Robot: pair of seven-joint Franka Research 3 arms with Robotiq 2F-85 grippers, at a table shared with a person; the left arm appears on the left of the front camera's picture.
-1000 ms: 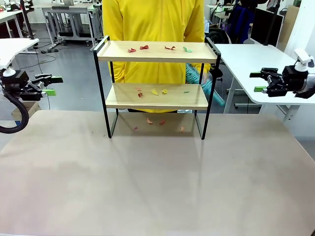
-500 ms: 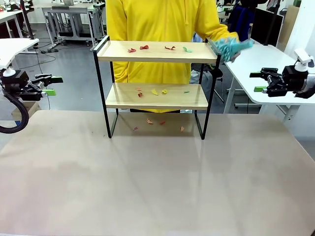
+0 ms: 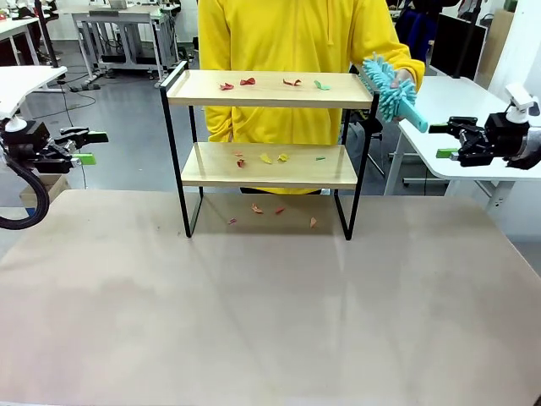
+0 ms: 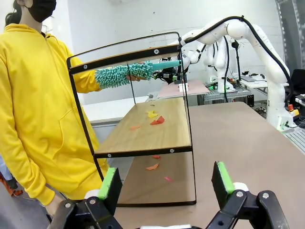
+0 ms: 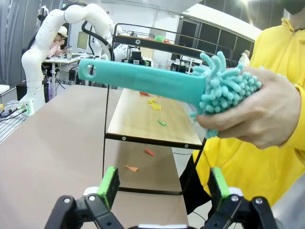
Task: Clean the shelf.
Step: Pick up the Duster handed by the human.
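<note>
The shelf stands at the middle of the surface's far edge. Coloured scraps lie on both boards and on the surface beneath. The left tool and right tool hang wide and empty beyond the side edges. By the shelf's right rail, a person's hand grips a teal duster by its fluffy head.

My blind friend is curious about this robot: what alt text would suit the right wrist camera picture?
A person's hand in a yellow sleeve holds a teal duster by its fluffy head above the open right gripper. Behind stands the two-tier shelf, its boards littered with coloured scraps.
</note>
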